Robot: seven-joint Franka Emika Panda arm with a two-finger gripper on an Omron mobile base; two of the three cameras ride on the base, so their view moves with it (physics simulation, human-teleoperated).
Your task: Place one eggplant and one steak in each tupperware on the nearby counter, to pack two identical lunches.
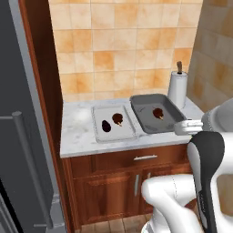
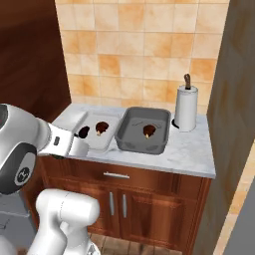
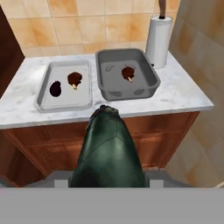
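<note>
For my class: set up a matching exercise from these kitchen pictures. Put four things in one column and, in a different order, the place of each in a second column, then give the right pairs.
Things:
1. purple-black eggplant
2. teal-grey eggplant
3. paper towel roll
4. dark grey tupperware

Places:
A. upright at the back of the counter, beside the dark tray
B. in the pale grey-white tupperware, next to a steak
C. held in the gripper, short of the counter
D. on the counter, holding one steak and no eggplant

Pairs: 1-B, 2-C, 3-A, 4-D
</note>
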